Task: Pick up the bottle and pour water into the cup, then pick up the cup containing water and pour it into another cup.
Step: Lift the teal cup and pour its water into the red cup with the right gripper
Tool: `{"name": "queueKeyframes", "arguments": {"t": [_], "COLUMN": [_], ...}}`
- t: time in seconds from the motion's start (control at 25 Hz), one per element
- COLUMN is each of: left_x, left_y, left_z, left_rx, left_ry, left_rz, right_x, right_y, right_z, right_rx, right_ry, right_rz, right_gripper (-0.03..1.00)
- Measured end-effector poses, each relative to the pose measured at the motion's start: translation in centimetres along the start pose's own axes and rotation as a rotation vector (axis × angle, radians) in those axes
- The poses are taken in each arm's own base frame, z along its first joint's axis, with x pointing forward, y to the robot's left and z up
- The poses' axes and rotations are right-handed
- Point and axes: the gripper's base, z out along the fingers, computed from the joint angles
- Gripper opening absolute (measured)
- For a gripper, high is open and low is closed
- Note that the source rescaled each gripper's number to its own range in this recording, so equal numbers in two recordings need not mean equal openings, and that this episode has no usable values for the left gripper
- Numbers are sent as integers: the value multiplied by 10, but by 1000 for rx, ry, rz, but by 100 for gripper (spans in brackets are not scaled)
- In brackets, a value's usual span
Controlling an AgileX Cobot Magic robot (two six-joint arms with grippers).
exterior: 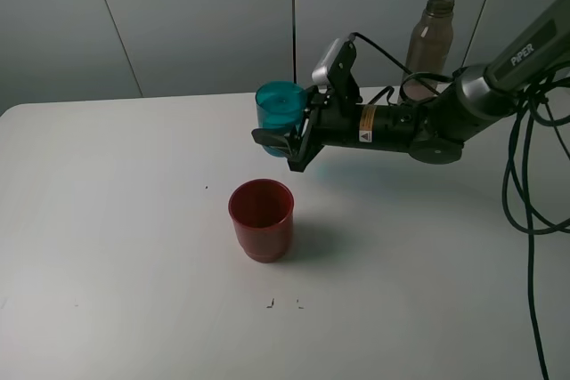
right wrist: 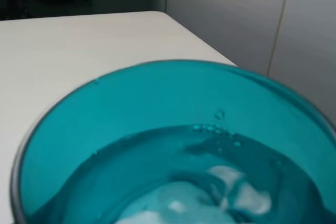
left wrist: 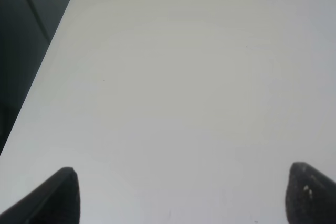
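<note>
So the right pincer point(exterior: 289, 135) was clamped on the teal cup point(exterior: 280, 106), holding it upright, I'd guess so the water point(right wrist: 157, 161) wouldn't spill. The red cup point(exterior: 261, 218) sat lower down, near its tip, waiting for the pour. The bottle point(exterior: 430, 37) stood well behind it. The left pincer point(left wrist: 184, 192) hung apart, holding nothing.

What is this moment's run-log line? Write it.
right fingers: shut on the cup, water inside | another cup: upright on table | bottle: standing at back | left fingers: open over table
</note>
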Motion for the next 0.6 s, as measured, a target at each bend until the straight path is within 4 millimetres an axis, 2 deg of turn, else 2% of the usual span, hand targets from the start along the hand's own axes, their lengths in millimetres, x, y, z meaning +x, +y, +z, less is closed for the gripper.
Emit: {"name": "queueKeyframes", "arguments": {"t": [0.6], "left_x": [0], "left_y": [0], "left_z": [0], "left_rx": [0], "left_ry": [0], "left_rz": [0], "right_x": [-1], "right_y": [2], "right_z": [-4], "right_rx": [-42], "right_ry": [-13], "right_rz": [-99], "right_gripper": [4]}}
